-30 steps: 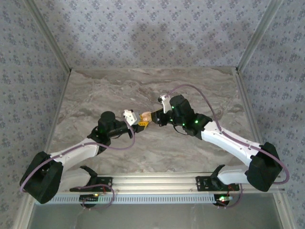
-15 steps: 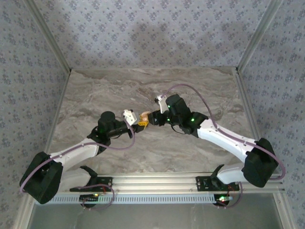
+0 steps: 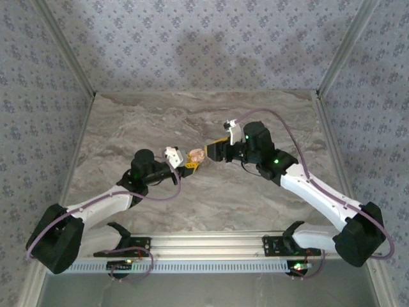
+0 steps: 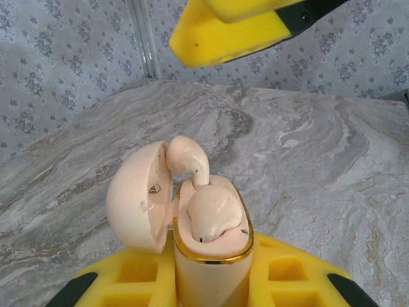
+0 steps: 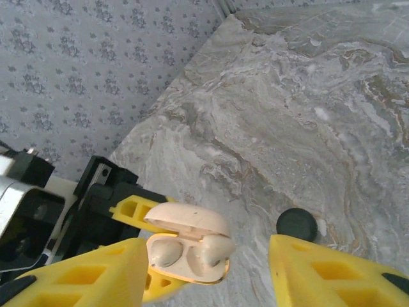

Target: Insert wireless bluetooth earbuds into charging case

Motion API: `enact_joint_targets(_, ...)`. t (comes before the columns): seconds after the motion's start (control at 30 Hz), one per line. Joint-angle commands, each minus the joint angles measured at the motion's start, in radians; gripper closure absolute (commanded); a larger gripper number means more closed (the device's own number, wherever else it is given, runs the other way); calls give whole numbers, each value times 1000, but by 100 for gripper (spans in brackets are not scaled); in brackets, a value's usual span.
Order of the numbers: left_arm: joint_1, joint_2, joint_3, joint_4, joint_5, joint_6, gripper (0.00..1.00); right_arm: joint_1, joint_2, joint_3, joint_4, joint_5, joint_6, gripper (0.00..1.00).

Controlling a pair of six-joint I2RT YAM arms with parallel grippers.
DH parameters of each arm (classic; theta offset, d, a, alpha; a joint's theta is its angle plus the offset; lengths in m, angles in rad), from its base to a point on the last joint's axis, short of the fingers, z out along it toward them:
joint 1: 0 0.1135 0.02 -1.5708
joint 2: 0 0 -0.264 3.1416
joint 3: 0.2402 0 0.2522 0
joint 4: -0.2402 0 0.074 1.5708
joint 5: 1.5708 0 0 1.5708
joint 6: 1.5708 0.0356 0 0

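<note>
My left gripper (image 4: 214, 289) is shut on the charging case (image 4: 211, 259), a pale pink case with a gold rim, held up with its lid (image 4: 137, 198) swung open. One pale pink earbud (image 4: 214, 214) sits low in the near socket. The other earbud (image 4: 187, 158) stands higher, with its stem down in the far socket. From the right wrist both earbuds (image 5: 165, 251) (image 5: 214, 249) show inside the case (image 5: 192, 272). My right gripper (image 5: 208, 281) is open, a little short of the case and touching nothing. Seen from above, the case (image 3: 197, 155) hangs between the left gripper (image 3: 190, 166) and the right gripper (image 3: 213, 151).
A flat black round disc (image 5: 297, 224) lies on the marble table (image 5: 307, 115) to the right of the case. Patterned walls close the table in at the back and on both sides.
My right gripper has opened and drawn back to the right, away from the case. The left gripper has stayed put with the case.
</note>
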Motion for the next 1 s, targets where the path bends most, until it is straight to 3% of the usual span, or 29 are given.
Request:
enact_joint_targets(0.0,-1,-25,22,46,24,-4,98,-36,35,7,24,-113,51,52)
enact_joint_targets(0.17,-1,-30,22,43,24,0,98,-45,99,21,26,-161,71,58)
enact_joint_targets(0.33,-1,-31,23,39,22,1,98,-31,140,27,32,-180,74,52)
enact_joint_targets(0.63,-2,-34,20,38,21,1,98,-32,157,27,21,-143,91,52)
enact_joint_targets(0.97,-1,-37,16,33,16,0,98,-29,85,1,55,-158,89,49)
